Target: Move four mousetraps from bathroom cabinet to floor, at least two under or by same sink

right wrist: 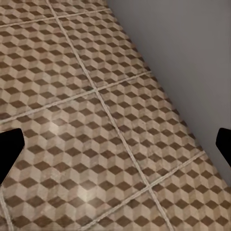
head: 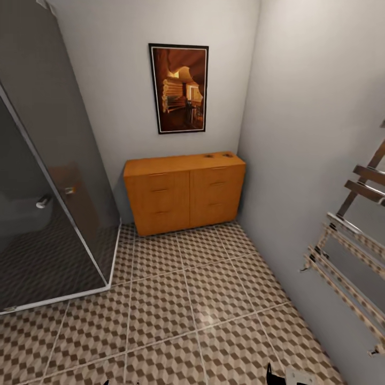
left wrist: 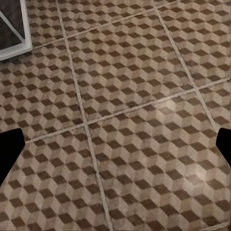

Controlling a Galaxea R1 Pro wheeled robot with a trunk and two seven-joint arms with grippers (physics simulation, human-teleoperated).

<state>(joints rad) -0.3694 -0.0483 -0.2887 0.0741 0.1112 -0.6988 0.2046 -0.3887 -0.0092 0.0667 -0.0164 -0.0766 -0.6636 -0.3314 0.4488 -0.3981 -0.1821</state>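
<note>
Where both wrist views look down, left gripper (left wrist: 115, 144) and right gripper (right wrist: 115, 144) hang over the bathroom floor (head: 176, 299), fingers spread wide, grasping nothing. Cabinet (head: 184, 195): against far wall, two small mousetraps (head: 217, 155) on its top, right end.

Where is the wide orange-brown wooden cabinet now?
In the head view, the orange-brown wooden cabinet stands against the far wall, under the framed picture, right of the glass shower.

no readable text, labels or numbers anywhere.
</note>
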